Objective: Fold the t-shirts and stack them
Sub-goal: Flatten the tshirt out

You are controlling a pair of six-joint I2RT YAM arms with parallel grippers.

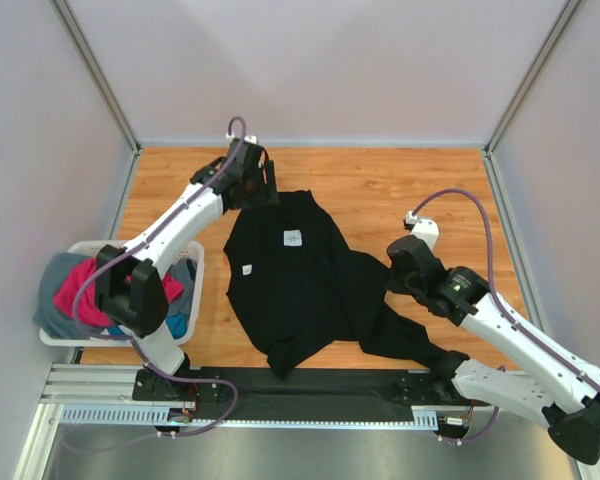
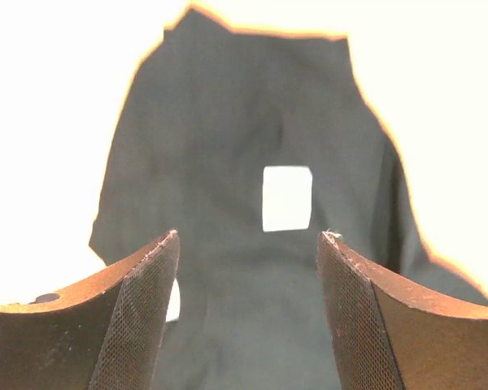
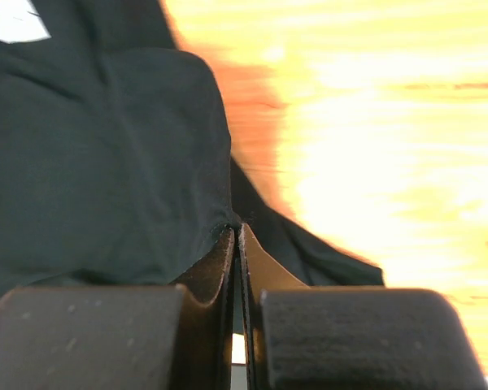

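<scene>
A large black t-shirt (image 1: 300,290) lies spread and crumpled on the wooden table, with a white label (image 1: 293,238) near its far end and a sleeve trailing toward the near right. My left gripper (image 1: 265,190) hovers at the shirt's far edge, jaws open and empty above the cloth (image 2: 228,122), with the label (image 2: 287,197) ahead. My right gripper (image 1: 392,272) is at the shirt's right edge, shut on a puckered bit of the black cloth (image 3: 106,146) right at its tips (image 3: 237,227). Pink (image 1: 75,285), blue (image 1: 177,325) and grey (image 1: 50,290) shirts sit bundled at the left.
A white slotted basket (image 1: 195,262) at the table's left edge holds the coloured shirts. Bare wooden table (image 1: 420,180) lies beyond and to the right of the black shirt. Grey walls enclose three sides. A black strip and metal rail (image 1: 280,395) run along the near edge.
</scene>
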